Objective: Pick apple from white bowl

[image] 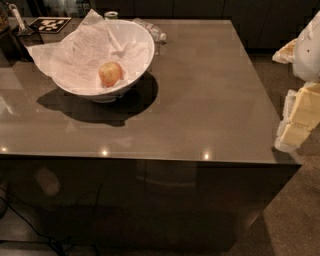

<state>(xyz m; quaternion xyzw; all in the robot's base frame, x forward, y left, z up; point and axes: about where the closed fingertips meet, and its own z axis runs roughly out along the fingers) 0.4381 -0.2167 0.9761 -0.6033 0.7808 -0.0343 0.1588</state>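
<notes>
The apple, yellow with a reddish blush, lies inside the white bowl on crinkled white paper. The bowl stands on the back left part of the glossy brown table. My gripper, pale yellow under a white arm segment, hangs at the far right of the view, beyond the table's right edge. It is well to the right of the bowl and touches nothing.
A clear plastic bottle lies just behind the bowl. A small jar and a black-and-white marker card sit at the back left. The table's front edge runs across the middle of the view, with carpet to the right.
</notes>
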